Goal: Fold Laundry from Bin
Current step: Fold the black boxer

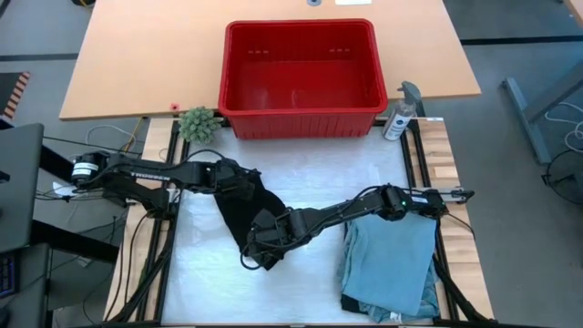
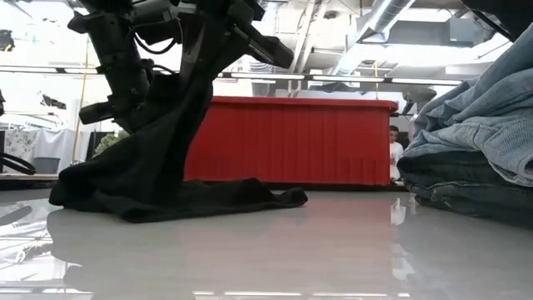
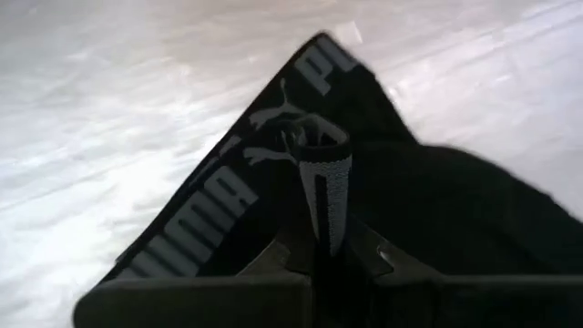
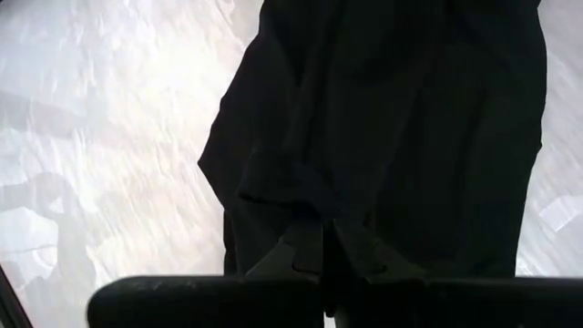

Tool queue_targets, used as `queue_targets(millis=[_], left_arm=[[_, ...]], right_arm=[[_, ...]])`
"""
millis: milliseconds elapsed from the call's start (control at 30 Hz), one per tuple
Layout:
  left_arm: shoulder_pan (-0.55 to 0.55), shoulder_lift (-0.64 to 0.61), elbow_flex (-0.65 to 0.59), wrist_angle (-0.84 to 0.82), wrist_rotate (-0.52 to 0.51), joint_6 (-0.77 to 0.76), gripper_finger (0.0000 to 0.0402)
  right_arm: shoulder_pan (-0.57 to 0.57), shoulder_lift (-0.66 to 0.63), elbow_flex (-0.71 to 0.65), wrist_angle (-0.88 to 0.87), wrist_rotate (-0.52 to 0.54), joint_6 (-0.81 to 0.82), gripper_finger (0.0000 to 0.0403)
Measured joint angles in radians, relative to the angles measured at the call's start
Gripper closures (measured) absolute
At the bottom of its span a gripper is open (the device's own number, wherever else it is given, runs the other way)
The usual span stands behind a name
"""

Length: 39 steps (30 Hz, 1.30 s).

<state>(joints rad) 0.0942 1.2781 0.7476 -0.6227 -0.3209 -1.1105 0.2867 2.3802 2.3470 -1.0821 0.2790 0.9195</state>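
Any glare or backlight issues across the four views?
Low view: glossy white table top mirrors the bright red plastic bin; bright room behind leaves the small black garment near-silhouetted. High view: even light, soft sheen on the cover. Left wrist view: waistband lettering readable. Right wrist view: black fabric shows almost no detail.

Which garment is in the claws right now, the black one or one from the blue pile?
The black garment with the lettered waistband, held up mid-table by both claws, left claw and right claw. The folded blue pile lies untouched.
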Motion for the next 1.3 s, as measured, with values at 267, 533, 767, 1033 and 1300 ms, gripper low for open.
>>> queue_targets(millis=[267, 533, 767, 1033, 1300], left_arm=[[0.000, -0.002, 0.000, 0.004, -0.016, 0.034, 0.0336], [-0.002, -0.012, 0.000, 0.008, 0.001, 0.069, 0.0199], [-0.002, -0.041, 0.001, -0.006, 0.011, 0.083, 0.0111], [-0.033, -0.226, 0.001, 0.126, 0.123, 0.267, 0.0106], [-0.038, -0.283, -0.142, 0.216, 0.252, 0.322, 0.0160]], right_arm=[[0.000, 0.000, 0.000, -0.007, 0.000, -0.004, 0.0379], [0.000, 0.000, 0.000, -0.019, 0.003, -0.004, 0.0374], [0.000, 0.000, 0.000, -0.018, 0.004, -0.008, 0.0374], [-0.001, 0.001, 0.000, -0.043, 0.003, -0.011, 0.0377], [-0.008, 0.001, 0.000, -0.037, 0.000, -0.012, 0.0375]])
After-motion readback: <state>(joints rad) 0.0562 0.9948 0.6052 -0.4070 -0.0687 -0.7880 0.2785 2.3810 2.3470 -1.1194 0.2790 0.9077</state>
